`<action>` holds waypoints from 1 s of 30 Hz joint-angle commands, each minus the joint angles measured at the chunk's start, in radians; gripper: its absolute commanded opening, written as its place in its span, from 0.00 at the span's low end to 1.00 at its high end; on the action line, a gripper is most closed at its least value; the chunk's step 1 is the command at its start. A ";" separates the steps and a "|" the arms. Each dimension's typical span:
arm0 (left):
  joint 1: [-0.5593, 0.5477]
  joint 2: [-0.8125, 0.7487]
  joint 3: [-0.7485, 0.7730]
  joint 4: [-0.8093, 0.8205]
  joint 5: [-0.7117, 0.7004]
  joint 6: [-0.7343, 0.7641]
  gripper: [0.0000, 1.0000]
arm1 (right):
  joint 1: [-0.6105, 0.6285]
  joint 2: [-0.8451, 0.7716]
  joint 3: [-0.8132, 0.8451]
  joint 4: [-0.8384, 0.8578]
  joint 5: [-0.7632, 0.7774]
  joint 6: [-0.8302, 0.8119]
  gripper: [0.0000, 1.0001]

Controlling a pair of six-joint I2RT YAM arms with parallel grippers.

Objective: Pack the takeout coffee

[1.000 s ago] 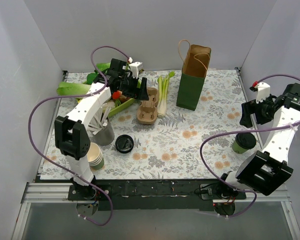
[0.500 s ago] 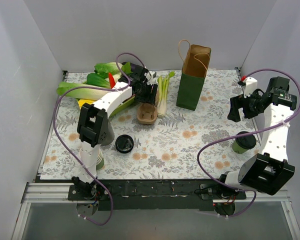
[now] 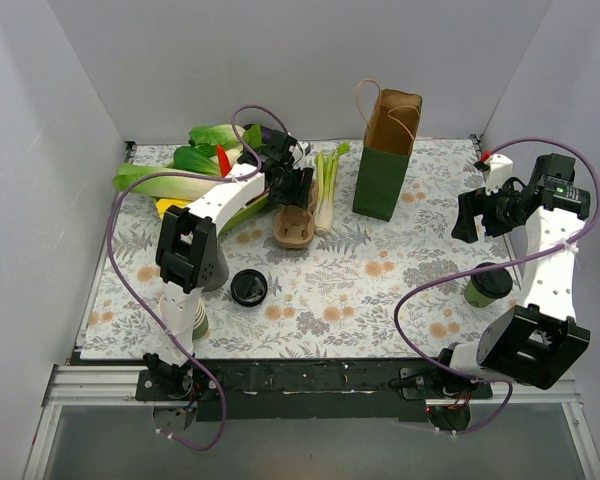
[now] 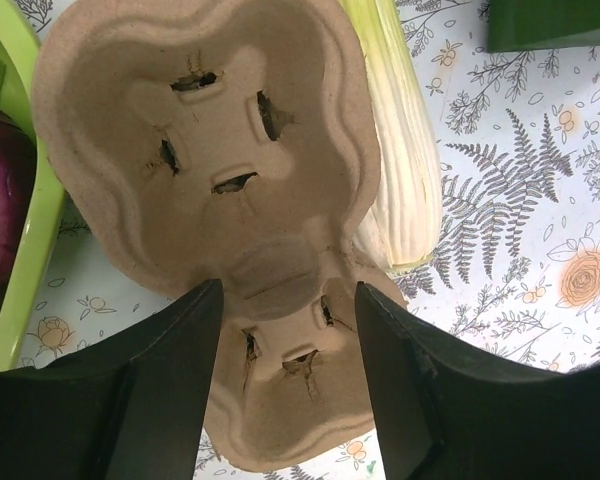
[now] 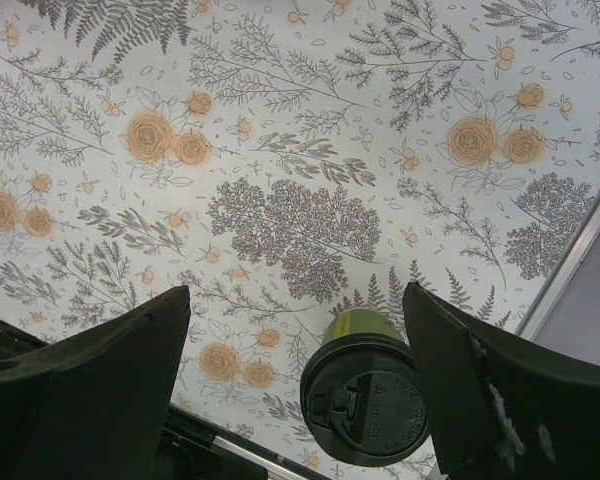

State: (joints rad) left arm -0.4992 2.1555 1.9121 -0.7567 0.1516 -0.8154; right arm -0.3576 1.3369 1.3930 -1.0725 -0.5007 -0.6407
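Left gripper (image 4: 288, 290) is closing on pulp cup carrier (image 4: 200, 130) at its narrow waist — likely the firmest hold; right gripper (image 5: 298, 295), spread wide, overhangs lidded takeout coffee (image 5: 365, 400).

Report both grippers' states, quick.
Left gripper: closing on the cardboard cup carrier at its waist.
Right gripper: open, empty, clear of the lidded coffee cup.

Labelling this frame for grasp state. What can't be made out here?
- Left wrist: whether the left end effector presses the cup carrier; contact hidden behind it.
- Right wrist: what the takeout coffee holds; its lid covers it.
- Top view: bottom of the paper bag; its walls hide it.
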 commanded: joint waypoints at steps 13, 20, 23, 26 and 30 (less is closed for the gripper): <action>-0.024 0.040 0.044 -0.004 -0.069 0.007 0.41 | 0.009 0.011 -0.008 0.034 -0.033 0.026 0.93; -0.044 0.053 0.059 -0.004 -0.098 0.028 0.30 | 0.012 0.019 -0.003 0.037 -0.033 0.030 0.93; -0.047 0.046 0.071 -0.016 -0.096 0.041 0.18 | 0.014 0.022 -0.005 0.040 -0.035 0.030 0.93; -0.044 0.012 0.076 -0.030 -0.103 0.067 0.00 | 0.017 0.028 0.000 0.045 -0.038 0.032 0.93; -0.029 -0.061 0.068 -0.043 -0.051 0.067 0.00 | 0.023 0.042 0.020 0.045 -0.041 0.035 0.93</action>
State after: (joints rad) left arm -0.5362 2.1994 1.9480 -0.7689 0.0624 -0.7731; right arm -0.3443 1.3647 1.3911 -1.0489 -0.5125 -0.6197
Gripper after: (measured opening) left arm 0.362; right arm 0.933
